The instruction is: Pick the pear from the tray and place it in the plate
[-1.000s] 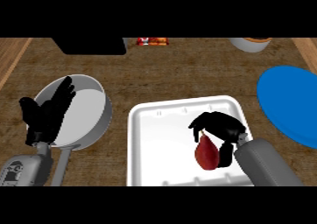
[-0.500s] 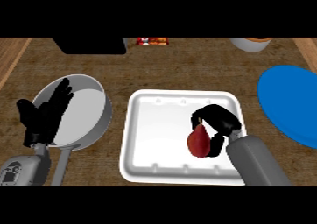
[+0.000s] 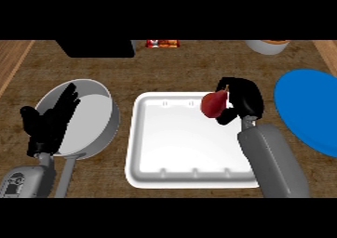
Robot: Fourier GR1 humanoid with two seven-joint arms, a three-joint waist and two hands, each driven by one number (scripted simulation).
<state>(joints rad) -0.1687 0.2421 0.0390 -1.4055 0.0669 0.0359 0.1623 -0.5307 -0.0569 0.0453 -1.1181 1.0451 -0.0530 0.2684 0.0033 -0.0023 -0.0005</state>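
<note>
1. The right hand (image 3: 244, 99) has its fingers and thumb curled round the red pear (image 3: 213, 104), grasping it over the far right corner of the white tray (image 3: 172, 148).
2. The pear sits on the left side of that hand. Its narrow stem end points to the far right and its broad end to the near left, so its long axis runs diagonally.
3. The pear looks raised off the tray floor, though the steep view leaves its height uncertain.
4. The blue plate (image 3: 314, 111) lies to the right of the hand, just past the tray's right rim, with a strip of counter between them.
5. The coming move is therefore judged to be a carry to the right, and the hand would reach the plate before the pear does.
6. The left hand (image 3: 50, 123) rests with straight fingers over the grey pan (image 3: 97, 108) at the left. It is well apart from the plate, which makes the right hand the nearer one.
</note>
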